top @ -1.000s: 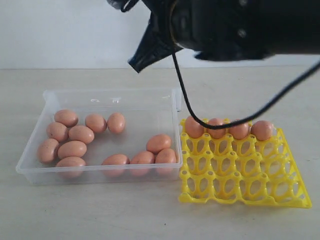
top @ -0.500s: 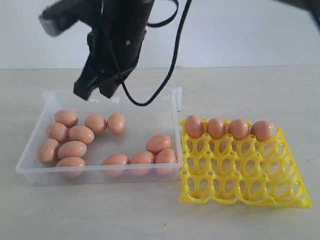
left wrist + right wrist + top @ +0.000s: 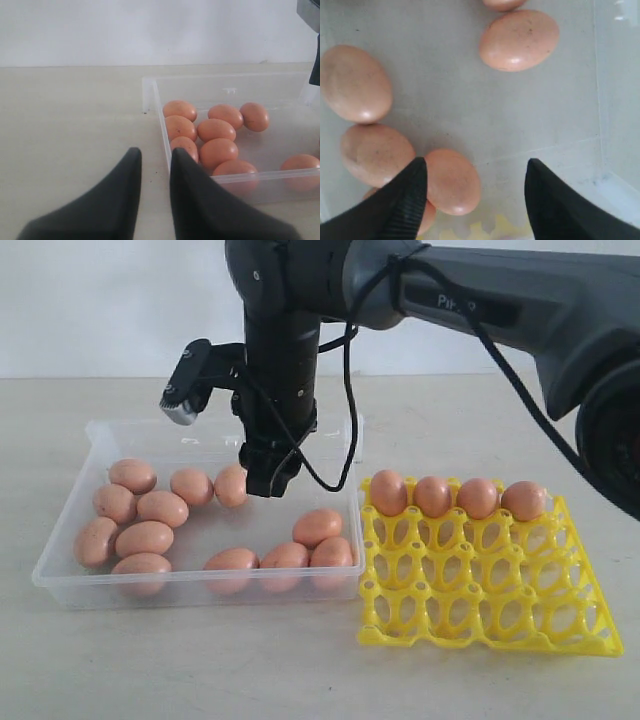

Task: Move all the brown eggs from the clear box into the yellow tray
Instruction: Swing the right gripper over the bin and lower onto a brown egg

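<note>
Several brown eggs (image 3: 145,538) lie in the clear box (image 3: 200,426), a cluster at its left end and a few (image 3: 317,526) near its right front corner. The yellow tray (image 3: 480,615) stands right of the box with several eggs (image 3: 432,496) in its back row. My right gripper (image 3: 265,480) reaches across and hangs above the box, between the two egg groups. Its jaws (image 3: 476,161) are open over bare box floor, with one egg (image 3: 452,181) just inside one finger. My left gripper (image 3: 155,151) is open by a narrow gap, empty, over the table beside the box's end wall (image 3: 152,100).
The right arm's dark body (image 3: 520,310) and its cable span the top of the exterior view above the tray. Bare table lies in front of the box and tray. A white wall (image 3: 100,300) backs the table.
The right arm swung left from above the tray and came down above the clear box. Its jaws went from shut to open. The eggs and the left gripper stayed put.
</note>
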`<state>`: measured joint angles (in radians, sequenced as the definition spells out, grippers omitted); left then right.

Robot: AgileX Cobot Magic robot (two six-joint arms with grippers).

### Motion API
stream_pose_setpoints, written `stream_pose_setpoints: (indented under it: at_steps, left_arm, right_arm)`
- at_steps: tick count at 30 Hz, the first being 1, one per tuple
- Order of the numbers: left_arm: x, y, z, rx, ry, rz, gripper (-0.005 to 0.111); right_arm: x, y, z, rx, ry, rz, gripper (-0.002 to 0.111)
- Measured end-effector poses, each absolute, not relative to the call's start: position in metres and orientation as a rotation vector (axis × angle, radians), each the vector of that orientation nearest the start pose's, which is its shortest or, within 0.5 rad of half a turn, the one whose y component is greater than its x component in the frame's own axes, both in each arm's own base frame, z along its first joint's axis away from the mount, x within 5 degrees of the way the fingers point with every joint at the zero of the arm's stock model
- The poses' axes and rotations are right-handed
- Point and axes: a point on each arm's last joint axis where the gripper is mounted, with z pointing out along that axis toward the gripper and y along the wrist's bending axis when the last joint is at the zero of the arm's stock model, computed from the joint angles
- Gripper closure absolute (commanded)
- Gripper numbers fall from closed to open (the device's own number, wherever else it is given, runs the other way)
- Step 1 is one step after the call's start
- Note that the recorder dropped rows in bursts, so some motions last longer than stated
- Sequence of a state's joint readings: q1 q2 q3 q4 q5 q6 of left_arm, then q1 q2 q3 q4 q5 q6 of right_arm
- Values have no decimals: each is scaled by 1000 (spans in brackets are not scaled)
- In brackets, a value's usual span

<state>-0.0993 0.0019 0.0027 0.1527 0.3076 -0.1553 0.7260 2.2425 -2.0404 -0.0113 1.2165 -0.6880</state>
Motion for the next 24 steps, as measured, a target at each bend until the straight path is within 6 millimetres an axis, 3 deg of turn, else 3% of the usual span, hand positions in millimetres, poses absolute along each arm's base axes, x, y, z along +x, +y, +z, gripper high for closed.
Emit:
stream_pose_setpoints:
  at_steps: [4,7,13,24]
  left_arm:
    - [55,-1,185,47,1792,-37,85]
    - [55,-1,185,47,1792,-37,85]
    - [55,-1,185,47,1792,-37,85]
    - [55,-1,185,47,1792,-37,85]
  right_arm:
    - [365,312,223,-1831,2258,62,52]
    - [366,302,210,-1813,2328,128,52]
    - [360,286,177,-1988,2344,121,52]
    - [367,276,176,-2034,2286,141,52]
